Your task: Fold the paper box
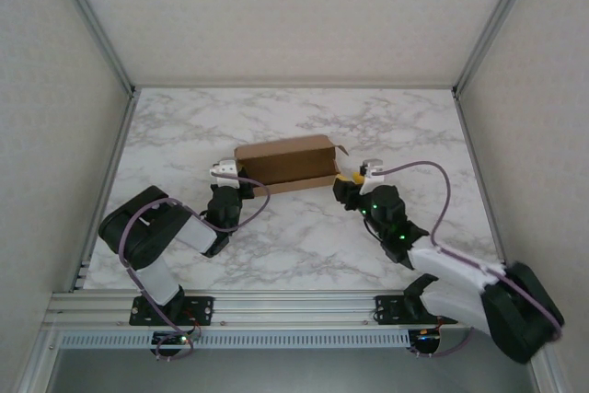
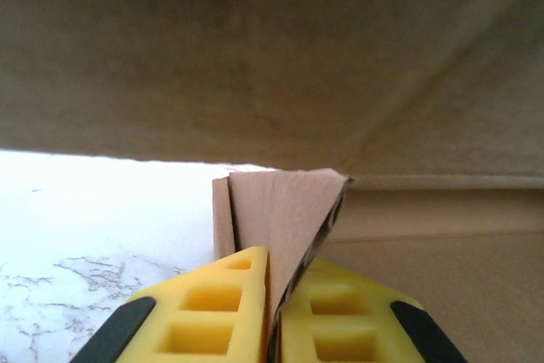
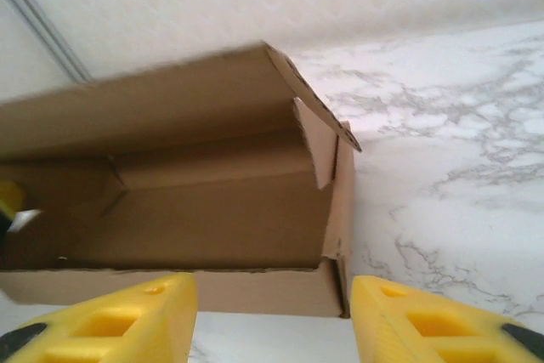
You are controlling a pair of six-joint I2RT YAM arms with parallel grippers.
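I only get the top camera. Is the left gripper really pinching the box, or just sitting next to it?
Observer: Pinching. In the left wrist view, the left gripper is shut on a corner of the box.
Operator: And the right one?
Observer: In its wrist view, the right gripper is open and holds nothing; the box sits just ahead of it.
Operator: Is the box closed up?
Observer: No. The right wrist view shows the lid raised and an end flap bent inward under it.
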